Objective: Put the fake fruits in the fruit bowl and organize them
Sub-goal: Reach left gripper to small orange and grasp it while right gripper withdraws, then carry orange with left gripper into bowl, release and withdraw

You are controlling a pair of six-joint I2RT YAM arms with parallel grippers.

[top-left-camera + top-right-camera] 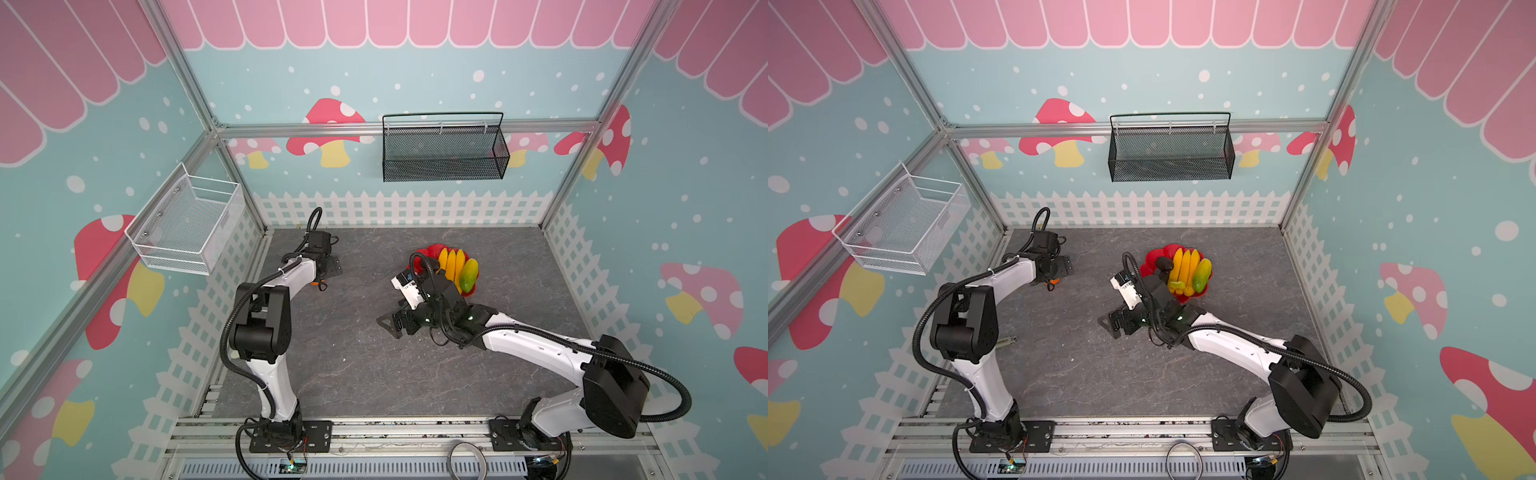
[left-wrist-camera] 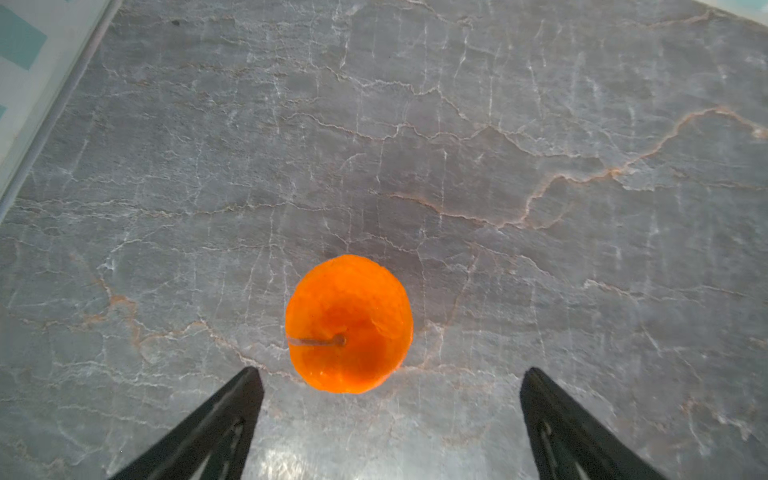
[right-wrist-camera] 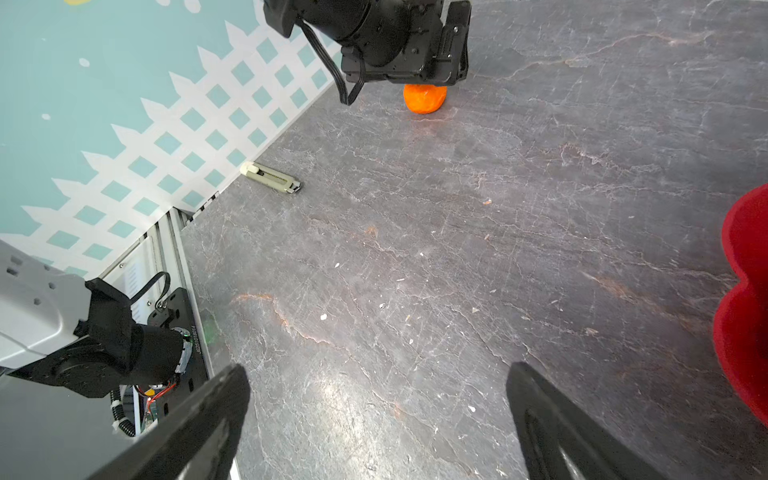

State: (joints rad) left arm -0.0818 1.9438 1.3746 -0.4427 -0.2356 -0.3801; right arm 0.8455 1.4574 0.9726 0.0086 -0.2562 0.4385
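The left gripper's (image 2: 390, 370) two black fingers (image 2: 216, 424) are standing wide apart at the edge of the left wrist view, their bases cut off by the frame. The small orange (image 2: 349, 324) is sitting on the grey table (image 2: 540, 124) just ahead of the fingertips and between their lines, stem lying sideways; nothing is being gripped. Whether the fingers are touching the table is hard to tell.

In the right wrist view the right gripper (image 3: 376, 366) is likewise showing only two spread, empty fingers. Far ahead of them, the orange is half hiding beneath the left gripper's black body. A pale slim stick (image 3: 270, 178) is lying by the fence wall, ahead and to one side. The red fruit bowl (image 3: 744, 291) is appearing only as a scalloped rim, cut off at the side.

In both top views the right gripper is pointing away from the bowl, which is lying behind its wrist. The wrist is covering part of the bowl, but the banana bunch (image 1: 453, 262) and mango (image 1: 468, 276) are resting inside. In a top view one dark avocado (image 1: 1163, 263) is showing beside the bananas. The orange is peeking out only as a sliver under the left gripper.
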